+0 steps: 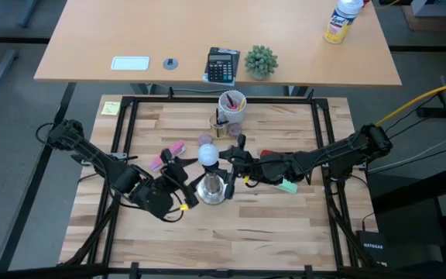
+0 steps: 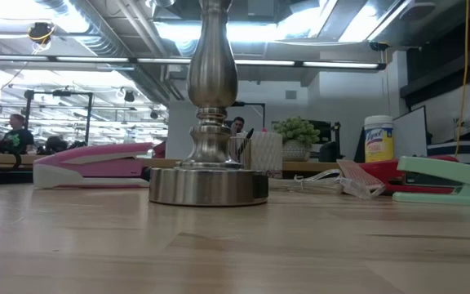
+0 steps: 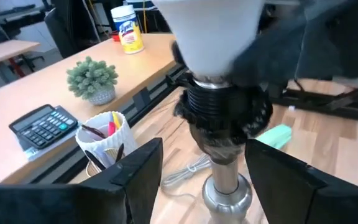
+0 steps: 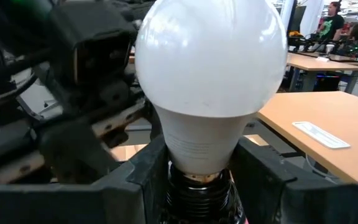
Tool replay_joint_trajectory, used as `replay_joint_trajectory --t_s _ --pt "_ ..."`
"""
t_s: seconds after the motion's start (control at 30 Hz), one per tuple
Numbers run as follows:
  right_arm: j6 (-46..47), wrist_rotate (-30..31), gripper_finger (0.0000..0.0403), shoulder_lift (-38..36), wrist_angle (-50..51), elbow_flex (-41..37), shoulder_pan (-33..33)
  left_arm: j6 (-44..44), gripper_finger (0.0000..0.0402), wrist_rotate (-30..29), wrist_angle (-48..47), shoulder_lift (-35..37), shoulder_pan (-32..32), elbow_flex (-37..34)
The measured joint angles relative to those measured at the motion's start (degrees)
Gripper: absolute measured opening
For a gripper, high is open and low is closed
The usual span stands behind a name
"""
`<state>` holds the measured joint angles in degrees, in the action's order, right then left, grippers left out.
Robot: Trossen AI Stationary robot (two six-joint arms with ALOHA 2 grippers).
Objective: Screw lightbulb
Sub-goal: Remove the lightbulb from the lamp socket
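**A:** White frosted lightbulb (image 1: pixel 208 154) sits upright on top of the metal stand (image 1: pixel 211 190), near the middle of the wooden table (image 1: pixel 285 240); its screw base is down inside the black socket collar (image 3: pixel 219 102); I cannot tell how deep the thread sits.

**B:** Noted; left gripper (image 1: pixel 183 180)?

**A:** At about 8 o'clock from the bulb in the high view; released; its two fingers (image 3: pixel 135 171) stand spread on either side of the stand's stem, below the collar, touching neither.

**B:** Right gripper (image 1: pixel 235 164)?

**A:** Comes in from about 3 o'clock; clenched at the top of the stand; its own wrist view shows one finger (image 4: pixel 145 177) on each side, pressed close where the bulb's neck meets the collar; the grip looks to be on the bulb's white neck rather than on the glass globe.

**B:** Surroundings, high view, taken from the bulb?

**A:** Purple cap (image 1: pixel 205 139) at 12 o'clock, just beside; pen cup (image 1: pixel 232 105) at about 1 o'clock, farther back; pink stapler (image 1: pixel 166 157) at 9 o'clock; green stapler (image 1: pixel 287 186) at about 4 o'clock, under the right arm.

**B:** Low view?

**A:** Stand's round base (image 2: pixel 209 186) flat on the wood; stem upright; bulb and both grippers are above the picture's upper edge.
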<state>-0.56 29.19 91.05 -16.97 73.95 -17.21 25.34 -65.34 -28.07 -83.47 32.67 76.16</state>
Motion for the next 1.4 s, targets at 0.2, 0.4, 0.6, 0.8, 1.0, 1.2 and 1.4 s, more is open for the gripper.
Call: replay_joint_trajectory --t_s 0.2,0.4,0.6,0.8,1.0,1.2,1.4 --pt "0.0 -0.27 0.0163 0.0 0.0 0.0 0.0 -0.34 0.0221 1.08 0.74 0.84 -0.11 0.0" --pt "0.0 -0.28 0.0163 0.0 0.0 0.0 0.0 -1.13 0.0221 7.86 1.19 0.62 -1.16 0.0" --pt "0.0 -0.31 0.0163 0.0 0.0 0.0 0.0 -1.35 0.0221 7.8 3.47 0.62 -3.0 0.0" --pt "-1.51 -2.74 0.0163 0.0 -0.04 0.0 0.04 -4.85 0.0221 8.2 3.44 0.62 -4.22 0.0" --pt "-4.44 -4.36 0.0163 -0.02 -0.11 0.0 0.04 -11.73 0.0221 8.19 3.04 0.62 -4.24 0.0" --pt "-5.84 -5.89 0.0163 -0.04 -0.09 0.0 0.04 -19.09 0.0221 8.17 2.79 0.62 -4.15 0.0" --pt "-5.97 -6.6 0.0163 -0.04 -0.04 0.0 0.04 -20.97 0.019 8.34 2.83 0.56 -4.13 0.0"
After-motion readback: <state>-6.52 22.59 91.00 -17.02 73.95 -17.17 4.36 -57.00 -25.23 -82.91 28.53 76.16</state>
